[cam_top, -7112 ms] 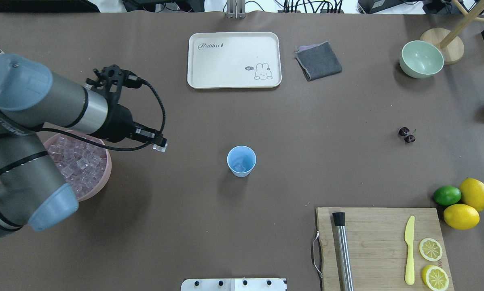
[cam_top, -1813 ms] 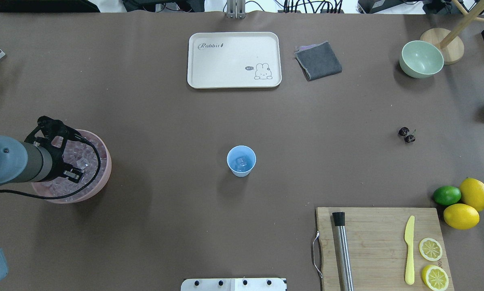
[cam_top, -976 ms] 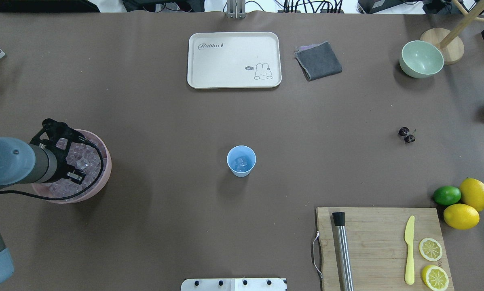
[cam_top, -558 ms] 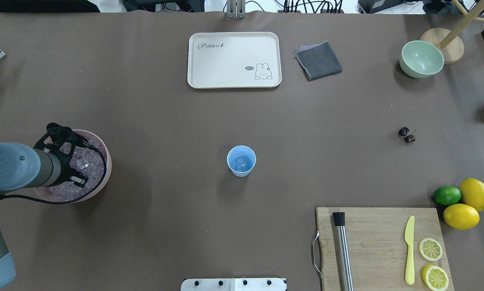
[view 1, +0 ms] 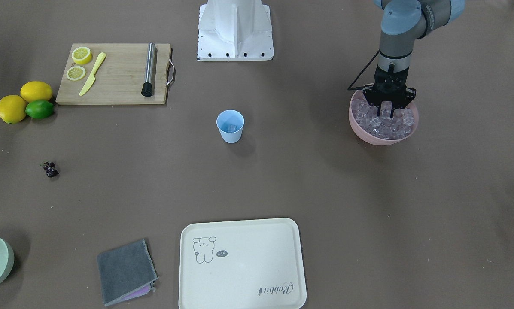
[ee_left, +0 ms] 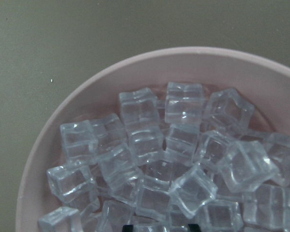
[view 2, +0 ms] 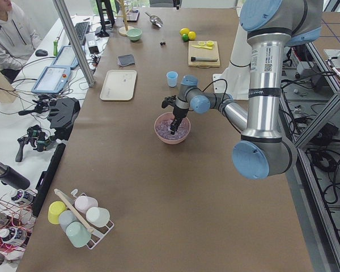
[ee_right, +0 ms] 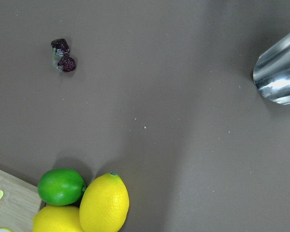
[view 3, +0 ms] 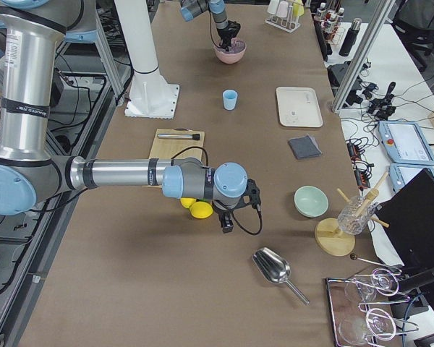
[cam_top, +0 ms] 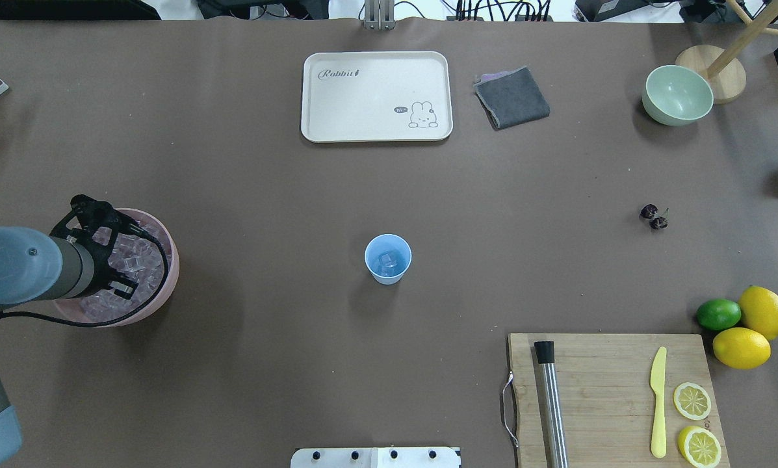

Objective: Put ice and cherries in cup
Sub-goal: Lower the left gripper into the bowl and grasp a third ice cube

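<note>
The light blue cup (cam_top: 388,259) stands mid-table with ice cubes (cam_top: 389,262) in its bottom; it also shows in the front view (view 1: 230,125). The pink bowl (view 1: 383,136) at the robot's left is full of clear ice (ee_left: 183,145). My left gripper (view 1: 386,112) points down into that ice, its fingers spread, with a cube between them; its dark fingertips (ee_left: 128,226) just show at the wrist view's bottom edge. The cherries (cam_top: 653,217) lie on the table at the right, also in the right wrist view (ee_right: 63,55). My right gripper (view 3: 226,220) hovers near them; I cannot tell its state.
A wooden board (cam_top: 596,390) holds a steel muddler (cam_top: 550,403), a yellow knife and lemon slices. Two lemons and a lime (cam_top: 719,314) lie beside it. A cream tray (cam_top: 376,96), a grey cloth (cam_top: 512,97), a green bowl (cam_top: 677,95) and a metal scoop (ee_right: 280,77) are about.
Seven seconds ago my left gripper carried a cube towards the cup; the cup now holds more ice. Over the last two seconds the gripper has sunk slightly into the bowl's ice.
</note>
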Available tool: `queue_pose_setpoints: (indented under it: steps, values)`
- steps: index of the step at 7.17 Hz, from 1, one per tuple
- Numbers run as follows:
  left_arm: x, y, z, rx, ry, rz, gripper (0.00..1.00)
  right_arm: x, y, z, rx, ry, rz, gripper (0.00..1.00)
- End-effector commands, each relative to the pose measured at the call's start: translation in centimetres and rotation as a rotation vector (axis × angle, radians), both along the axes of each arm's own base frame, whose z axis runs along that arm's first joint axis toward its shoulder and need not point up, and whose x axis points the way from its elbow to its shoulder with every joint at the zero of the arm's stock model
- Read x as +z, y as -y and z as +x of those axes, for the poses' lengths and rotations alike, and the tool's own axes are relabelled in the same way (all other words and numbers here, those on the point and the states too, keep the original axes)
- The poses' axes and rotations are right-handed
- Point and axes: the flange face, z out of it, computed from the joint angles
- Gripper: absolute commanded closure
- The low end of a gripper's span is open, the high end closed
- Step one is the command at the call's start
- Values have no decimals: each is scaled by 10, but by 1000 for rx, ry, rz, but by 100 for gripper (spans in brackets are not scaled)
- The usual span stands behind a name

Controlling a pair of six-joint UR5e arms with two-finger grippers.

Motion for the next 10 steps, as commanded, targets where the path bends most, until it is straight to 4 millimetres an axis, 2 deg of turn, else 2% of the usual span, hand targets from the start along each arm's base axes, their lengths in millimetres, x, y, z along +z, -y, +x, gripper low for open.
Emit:
queue_pose_setpoints:
  steps: [1, 2, 3, 4, 5, 6, 7, 8, 10]
  values:
    - [-52, -8, -21, 8, -37, 1, 100, 1, -2, 0, 0, 3, -3, 1]
    - [-58, -7, -16, 11, -38, -11, 100, 1, -2, 0, -1, 3, -2, 1]
    - [-55, -6, -15, 4, -32, -16, 100, 1, -2, 0, -1, 3, -2, 1]
    - [-39, 0, -6, -4, 0, -28, 100, 1, -2, 0, 0, 3, -5, 1]
    - [-34, 11, 11, -7, 11, -37, 73, 1, -2, 0, 0, 7, -4, 1]
    - [-31, 16, 18, -6, 18, -43, 43, 1, -2, 0, 0, 7, -5, 1]
    - [-27, 15, 18, -7, 26, -46, 35, 1, -2, 0, 0, 7, -5, 1]
    - [-24, 15, 15, -6, 31, -48, 33, 3, -4, 0, -1, 7, -9, 1]
    - [-15, 14, 12, -4, 49, -53, 45, 4, -5, 0, -1, 7, -12, 1]
